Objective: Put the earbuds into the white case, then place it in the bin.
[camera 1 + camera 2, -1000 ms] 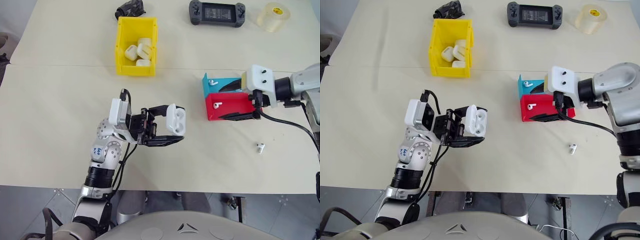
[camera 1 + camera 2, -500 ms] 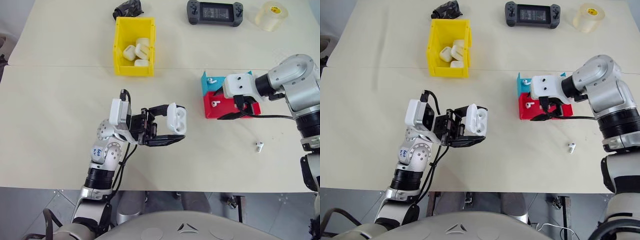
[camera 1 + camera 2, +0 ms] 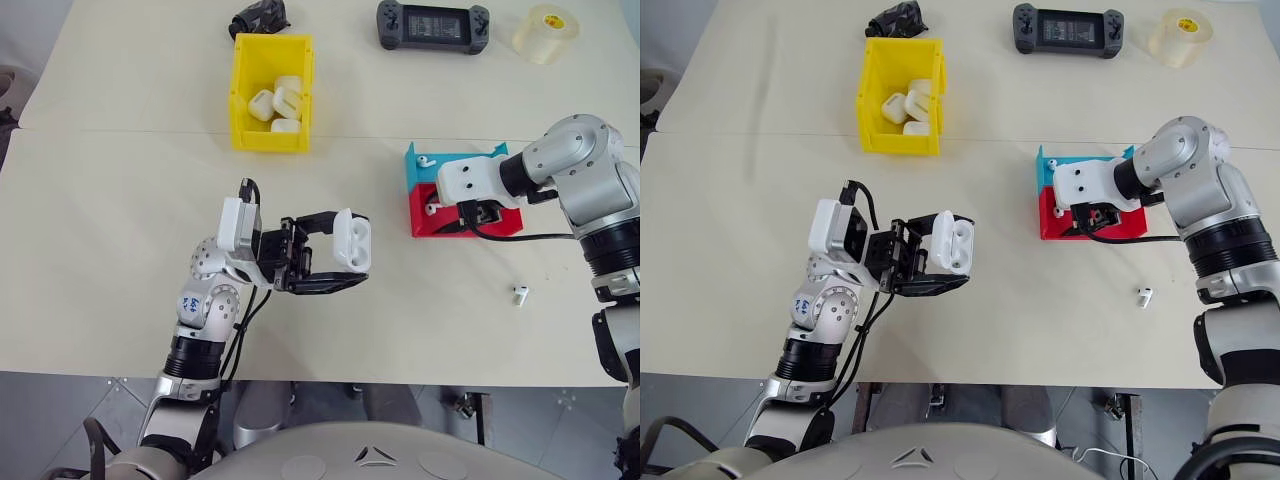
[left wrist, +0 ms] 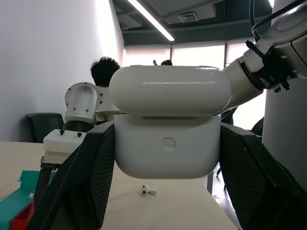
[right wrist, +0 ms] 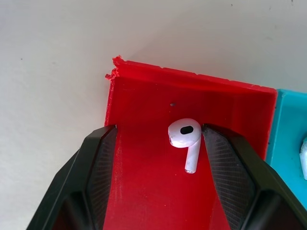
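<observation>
The left gripper (image 3: 343, 262) is clamped on the white case (image 3: 352, 240), held above the table (image 3: 120, 250), lid open in the overhead views. The right gripper (image 5: 156, 163) stands in the red tray (image 5: 144, 96), fingers parted around one earbud (image 5: 186, 139); contact on its far side cannot be judged. From overhead, the wrist hides those fingertips. The teal tray (image 3: 470, 160) adjoins. The bin (image 3: 245, 100) lies well beyond both grippers.

Left pincer (image 3: 340, 262) clamped shut at mid-height; right pincer (image 5: 153, 158) points down, fingers apart.
</observation>
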{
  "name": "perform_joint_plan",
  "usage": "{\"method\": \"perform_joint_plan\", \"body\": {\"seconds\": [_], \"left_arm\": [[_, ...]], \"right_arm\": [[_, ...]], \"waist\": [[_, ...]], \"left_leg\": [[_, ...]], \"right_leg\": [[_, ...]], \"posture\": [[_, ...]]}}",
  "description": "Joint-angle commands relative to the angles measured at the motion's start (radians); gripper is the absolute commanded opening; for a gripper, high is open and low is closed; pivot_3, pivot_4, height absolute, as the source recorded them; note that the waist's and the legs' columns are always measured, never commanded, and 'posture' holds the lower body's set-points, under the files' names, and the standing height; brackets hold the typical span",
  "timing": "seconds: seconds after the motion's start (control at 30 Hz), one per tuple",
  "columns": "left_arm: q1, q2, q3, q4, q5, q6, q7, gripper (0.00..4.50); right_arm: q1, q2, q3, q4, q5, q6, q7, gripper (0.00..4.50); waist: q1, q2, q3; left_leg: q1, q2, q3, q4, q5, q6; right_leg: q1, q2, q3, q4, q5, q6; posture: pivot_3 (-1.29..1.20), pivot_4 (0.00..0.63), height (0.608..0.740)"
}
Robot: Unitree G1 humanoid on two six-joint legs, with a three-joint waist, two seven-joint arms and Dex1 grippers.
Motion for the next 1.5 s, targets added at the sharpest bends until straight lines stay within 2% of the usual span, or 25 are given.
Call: {"method": "perform_joint_plan", "body": {"seconds": [0.03, 0.13, 0.27, 0.67, 0.77, 0.87, 0.9, 1.17, 1.37, 1.5], "left_arm": [[0.0, -0.004, -0.005, -0.021, -0.025, -0.007, -0.01, 2.81], [0.001, -0.007, -0.009, -0.015, -0.02, -0.012, -0.017, 2.81], [0.004, -0.01, -0.017, -0.013, -0.013, -0.017, -0.023, 2.81], [-0.003, -0.008, -0.021, -0.016, -0.015, -0.015, -0.018, 2.81], [-0.004, -0.008, -0.021, -0.014, -0.015, -0.016, -0.019, 2.81], [-0.005, -0.008, -0.02, -0.013, -0.013, -0.017, -0.019, 2.81], [-0.005, -0.008, -0.021, -0.013, -0.013, -0.017, -0.019, 2.81], [-0.002, -0.009, -0.019, -0.012, -0.01, -0.025, -0.018, 2.81], [0.008, -0.011, -0.008, -0.013, -0.044, -0.014, -0.034, 2.81], [0.006, 0.0, -0.003, -0.009, -0.05, -0.001, -0.037, 2.81]], "right_arm": [[-0.005, 0.0, -0.013, 0.016, -0.024, -0.014, -0.025, 2.9], [-0.011, 0.006, -0.013, 0.024, -0.031, -0.01, -0.038, 2.9], [0.0, 0.008, -0.011, 0.008, -0.03, 0.003, -0.034, 2.04], [0.011, 0.01, -0.008, -0.007, -0.038, 0.01, -0.039, 2.04], [0.015, 0.011, -0.009, -0.013, -0.036, 0.016, -0.039, 1.5], [0.02, 0.009, -0.008, -0.017, -0.035, 0.021, -0.033, 0.57], [0.023, 0.007, -0.007, -0.02, -0.034, 0.024, -0.028, 0.51], [0.046, -0.012, -0.035, -0.1, -0.009, 0.075, -0.014, 0.51], [0.154, -0.055, -0.195, -0.335, 0.177, 0.268, 0.003, 0.51], [0.253, -0.035, -0.326, -0.458, 0.306, 0.333, -0.062, 0.51]], "waist": [[0.0, 0.0, 0.0], [0.0, 0.0, 0.0], [0.0, 0.0, 0.0], [0.0, 0.0, 0.0], [0.0, 0.0, 0.0], [0.0, 0.0, 0.0], [0.0, 0.0, 0.0], [0.0, 0.0, 0.0], [0.003, 0.0, 0.0], [0.003, 0.0, 0.0]], "left_leg": [[0.0, 0.0, 0.0, 0.0, 0.0, 0.0], [0.0, 0.0, 0.0, 0.0, 0.0, 0.0], [0.0, 0.0, 0.0, 0.0, 0.0, 0.0], [0.001, 0.0, 0.0, 0.001, 0.0, 0.0], [0.001, 0.0, 0.0, 0.001, 0.0, 0.0], [0.001, 0.0, 0.0, 0.001, 0.0, 0.0], [0.001, 0.0, 0.0, 0.001, 0.0, 0.0], [0.001, 0.0, 0.0, 0.001, 0.0, 0.0], [-0.001, 0.0, -0.001, 0.001, 0.0, 0.0], [-0.001, 0.0, -0.002, 0.001, 0.0, 0.0]], "right_leg": [[0.0, 0.0, 0.0, 0.0, 0.0, 0.0], [0.0, 0.0, 0.0, 0.0, 0.0, 0.0], [0.001, 0.0, 0.0, 0.0, 0.0, 0.0], [0.001, 0.0, 0.0, 0.0, 0.0, 0.0], [0.001, 0.0, 0.0, 0.0, 0.0, 0.0], [0.001, 0.0, 0.0, 0.0, 0.0, 0.0], [0.001, 0.0, 0.0, 0.001, 0.0, 0.0], [0.001, 0.0, -0.001, 0.001, 0.0, 0.0], [0.001, 0.0, -0.001, 0.0, 0.0, 0.0], [0.001, 0.0, -0.002, 0.0, 0.0, 0.0]], "posture": [[0.0, 0.15, 0.74], [0.0, 0.15, 0.74], [0.0, 0.15, 0.74], [0.0, 0.15, 0.74], [0.0, 0.15, 0.74], [0.0, 0.15, 0.74], [0.0, 0.15, 0.74], [0.0, 0.15, 0.74], [0.0, 0.15, 0.74], [0.0, 0.15, 0.74]]}}
